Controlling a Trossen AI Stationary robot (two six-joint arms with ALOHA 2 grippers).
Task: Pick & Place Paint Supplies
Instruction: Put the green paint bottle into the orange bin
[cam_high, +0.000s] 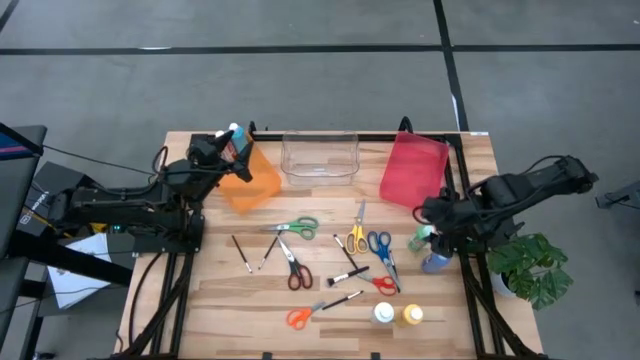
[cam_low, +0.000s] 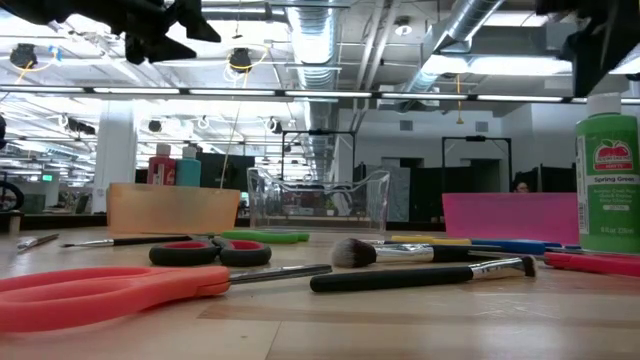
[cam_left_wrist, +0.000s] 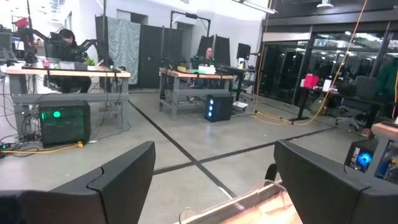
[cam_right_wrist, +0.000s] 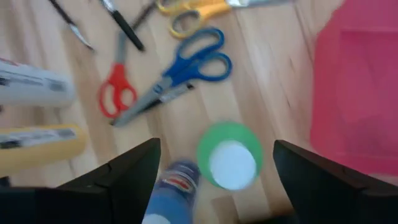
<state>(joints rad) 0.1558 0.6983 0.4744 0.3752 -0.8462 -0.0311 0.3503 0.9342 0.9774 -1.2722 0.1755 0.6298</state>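
orange scissors (cam_low: 110, 290) nearest low cam, flat on table | L gripper (cam_high: 225, 150) jaws apart over orange bin (cam_high: 250, 180), empty | R gripper (cam_right_wrist: 214, 171) jaws wide above upright green bottle (cam_low: 608, 180), label "Spring Green"; blue bottle (cam_right_wrist: 171, 193) stands beside it, near red bin (cam_high: 412, 170)

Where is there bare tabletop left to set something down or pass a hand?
Free: the left strip of the table, between its left edge and the paintbrushes; also the front edge left of the orange scissors. Crowded: the middle, from the green scissors to the blue scissors, and around the right gripper over the green bottle.
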